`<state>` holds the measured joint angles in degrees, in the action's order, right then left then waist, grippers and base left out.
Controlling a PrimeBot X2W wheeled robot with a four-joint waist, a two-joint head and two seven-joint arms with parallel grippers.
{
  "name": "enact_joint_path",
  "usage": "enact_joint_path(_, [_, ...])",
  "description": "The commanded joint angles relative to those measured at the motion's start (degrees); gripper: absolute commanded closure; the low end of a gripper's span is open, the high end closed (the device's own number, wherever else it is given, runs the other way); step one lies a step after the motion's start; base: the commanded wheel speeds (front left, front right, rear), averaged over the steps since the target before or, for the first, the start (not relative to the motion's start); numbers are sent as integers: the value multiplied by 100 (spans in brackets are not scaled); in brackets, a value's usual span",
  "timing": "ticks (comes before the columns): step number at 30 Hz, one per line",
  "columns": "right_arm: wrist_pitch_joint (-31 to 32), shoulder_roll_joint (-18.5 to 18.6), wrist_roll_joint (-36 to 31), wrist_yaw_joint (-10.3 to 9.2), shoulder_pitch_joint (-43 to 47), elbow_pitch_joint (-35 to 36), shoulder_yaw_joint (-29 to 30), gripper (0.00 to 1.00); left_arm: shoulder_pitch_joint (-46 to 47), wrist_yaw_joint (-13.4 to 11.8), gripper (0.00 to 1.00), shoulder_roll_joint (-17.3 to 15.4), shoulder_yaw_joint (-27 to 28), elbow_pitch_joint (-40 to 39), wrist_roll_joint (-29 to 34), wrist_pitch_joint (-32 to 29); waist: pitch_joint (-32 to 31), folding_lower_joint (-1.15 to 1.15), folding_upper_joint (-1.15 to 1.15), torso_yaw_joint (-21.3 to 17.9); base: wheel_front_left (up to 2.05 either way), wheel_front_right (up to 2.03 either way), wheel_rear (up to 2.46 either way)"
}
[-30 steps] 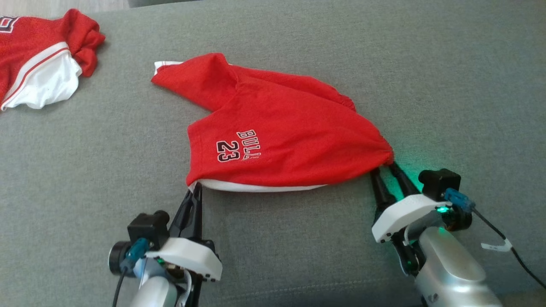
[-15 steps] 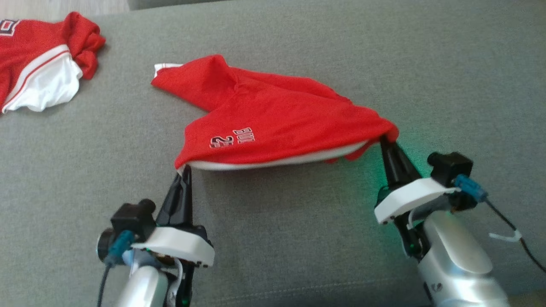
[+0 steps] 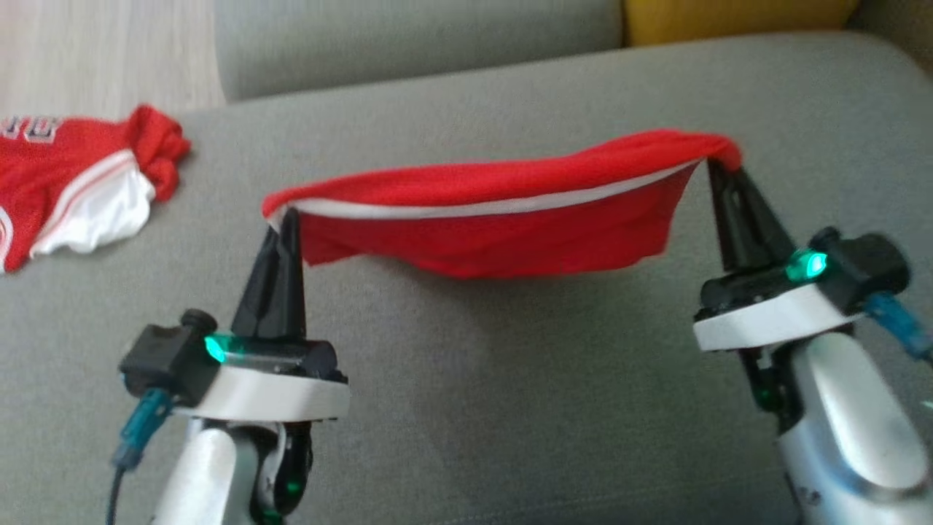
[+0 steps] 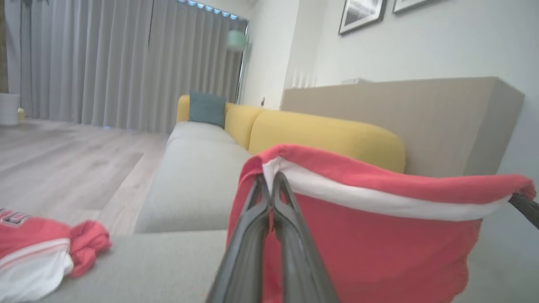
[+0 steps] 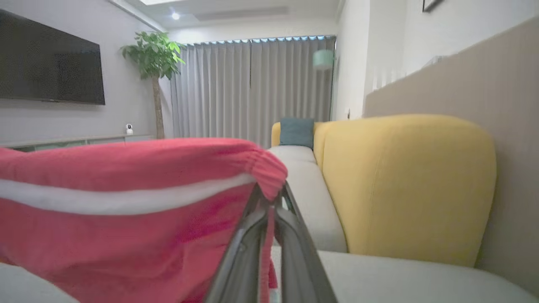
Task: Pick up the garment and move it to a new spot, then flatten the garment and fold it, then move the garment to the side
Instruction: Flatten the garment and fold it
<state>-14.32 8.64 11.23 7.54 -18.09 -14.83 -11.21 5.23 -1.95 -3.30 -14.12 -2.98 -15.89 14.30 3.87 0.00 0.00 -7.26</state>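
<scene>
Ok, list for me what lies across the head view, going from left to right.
Crumpled red-and-white garment lying on the sofa → left gripper, shut on one corner of the red garment → red garment, hanging stretched between both grippers → right gripper, shut on the other corner.

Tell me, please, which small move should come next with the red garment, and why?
Probably carry it, both arms together, to a bare part of the grey sofa cushion. The left gripper and right gripper are each shut on one end of the red garment, at its white-banded edge, and it hangs between them, lifted. A red-and-white garment lies far left; avoid it.
</scene>
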Motion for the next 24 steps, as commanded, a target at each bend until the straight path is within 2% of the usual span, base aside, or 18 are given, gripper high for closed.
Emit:
enact_joint_path(1, [60, 131, -56, -5, -53, 579, -99, 100, 381, 20, 100, -110, 228, -451, 102, 51, -304, 0, 0, -85, 0, 0, 0])
enact_joint_path(9, [776, 529, -249, -5, 173, 2747, 240, 100, 943, 8, 100, -502, 368, -1899, 319, -530, -539, 0, 0, -152, 0, 0, 0])
enact_joint_path(13, [1148, 658, -303, -5, 133, 3318, 232, 100, 1307, 84, 100, -692, 434, -2155, 311, -940, -484, 0, 0, -151, 0, 0, 0])
enact_joint_path(18, [1448, 702, -79, -5, -213, 3022, 16, 100, 1908, 255, 100, -898, 553, -1627, 177, -1242, -229, 0, 0, -118, 0, 0, 0])
enact_joint_path(24, [1291, 536, 118, -5, -1643, 1513, -379, 100, 3189, 507, 100, -1174, 515, -184, 322, -1402, 454, 0, 0, -117, 0, 0, 0])
